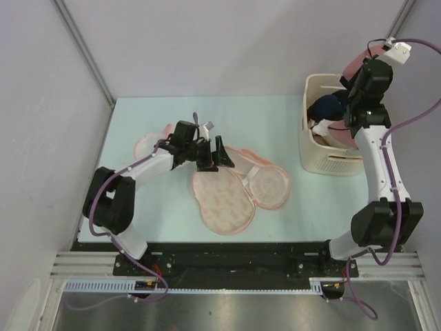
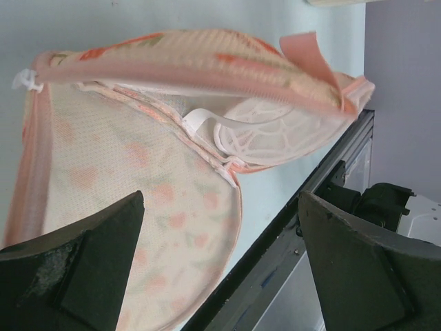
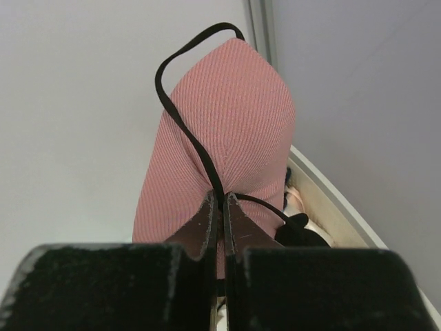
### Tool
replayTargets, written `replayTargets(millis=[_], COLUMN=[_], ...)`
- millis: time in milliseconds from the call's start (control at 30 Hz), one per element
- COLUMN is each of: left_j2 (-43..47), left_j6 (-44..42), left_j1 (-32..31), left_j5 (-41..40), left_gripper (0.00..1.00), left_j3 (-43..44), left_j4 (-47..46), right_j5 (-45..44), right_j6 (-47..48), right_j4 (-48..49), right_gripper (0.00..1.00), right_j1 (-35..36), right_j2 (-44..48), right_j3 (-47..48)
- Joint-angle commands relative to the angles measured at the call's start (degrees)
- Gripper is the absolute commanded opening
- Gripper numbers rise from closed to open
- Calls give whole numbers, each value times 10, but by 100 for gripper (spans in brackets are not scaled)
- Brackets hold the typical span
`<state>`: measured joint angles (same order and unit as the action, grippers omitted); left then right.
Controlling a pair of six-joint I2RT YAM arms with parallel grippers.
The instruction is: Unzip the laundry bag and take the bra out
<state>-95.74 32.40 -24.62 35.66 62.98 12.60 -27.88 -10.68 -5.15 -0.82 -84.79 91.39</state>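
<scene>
Bra (image 3: 227,124) pinched in the right jaws above the basket (image 1: 331,158), laundry bag (image 1: 220,200) lying unzipped left of it under the spread left jaws; lowering and releasing likely comes next.

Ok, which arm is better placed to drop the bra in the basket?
Right. The right gripper is shut on the bra above the basket; the left gripper hangs open over the laundry bag.

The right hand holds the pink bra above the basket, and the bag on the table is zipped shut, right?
Not quite: the laundry bag is unzipped and lies spread open on the table, as the left wrist view shows. The right hand does hold the bra above the basket.
</scene>
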Motion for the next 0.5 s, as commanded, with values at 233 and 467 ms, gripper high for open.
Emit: replayTargets(millis=[233,467], left_j2=[47,86], left_j6=[-23,-46], left_j1=[-3,-8], left_j5=[-2,-15], left_gripper=[98,98], left_j3=[-10,-1], left_j4=[7,47], right_j5=[32,85], right_j6=[-45,-86], right_j4=[-90,-105], right_gripper=[13,100], right_j1=[-42,-42], right_j2=[-161,-86], right_j3=[8,13])
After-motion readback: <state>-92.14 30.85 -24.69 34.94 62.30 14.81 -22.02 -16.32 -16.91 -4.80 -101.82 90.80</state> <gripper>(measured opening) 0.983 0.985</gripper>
